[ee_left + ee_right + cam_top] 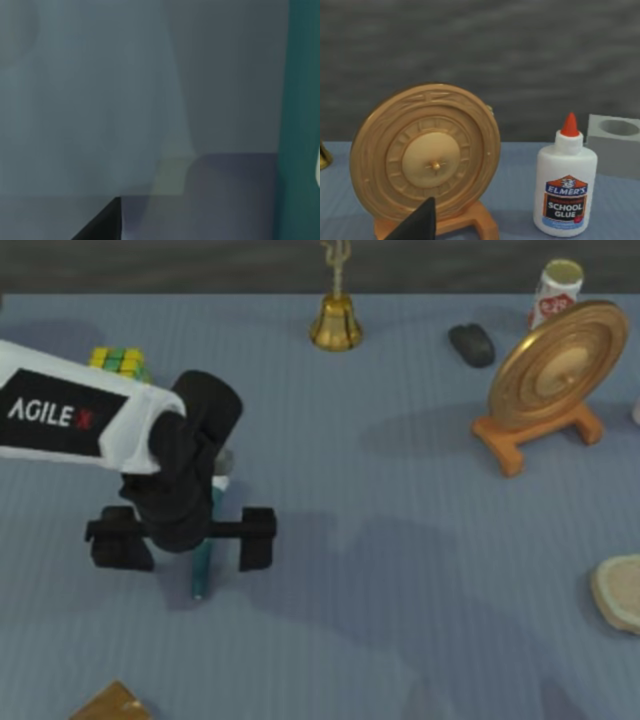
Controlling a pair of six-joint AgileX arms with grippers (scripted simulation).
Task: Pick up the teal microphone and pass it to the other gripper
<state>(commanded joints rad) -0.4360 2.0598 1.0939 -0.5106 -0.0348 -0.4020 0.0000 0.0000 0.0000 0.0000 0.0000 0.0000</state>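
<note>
The teal microphone (203, 562) lies on the blue-grey table, its tapered handle pointing toward the front edge. Its whitish head (223, 461) is mostly hidden under my left wrist. My left gripper (190, 540) hangs directly over it, open wide, with one finger on each side of the handle and apart from it. In the left wrist view the teal handle (300, 120) fills one edge and a single black fingertip (102, 222) shows. My right gripper is outside the top view; in its wrist view one black fingertip (420, 225) shows, with nothing held.
A Rubik's cube (118, 362) sits just behind my left arm. A brass bell (335, 322), black mouse (472, 344), can (553, 292) and round wooden disc on a stand (560, 370) line the back. Glue bottle (565, 185) and grey block (615, 145) stand beside the disc.
</note>
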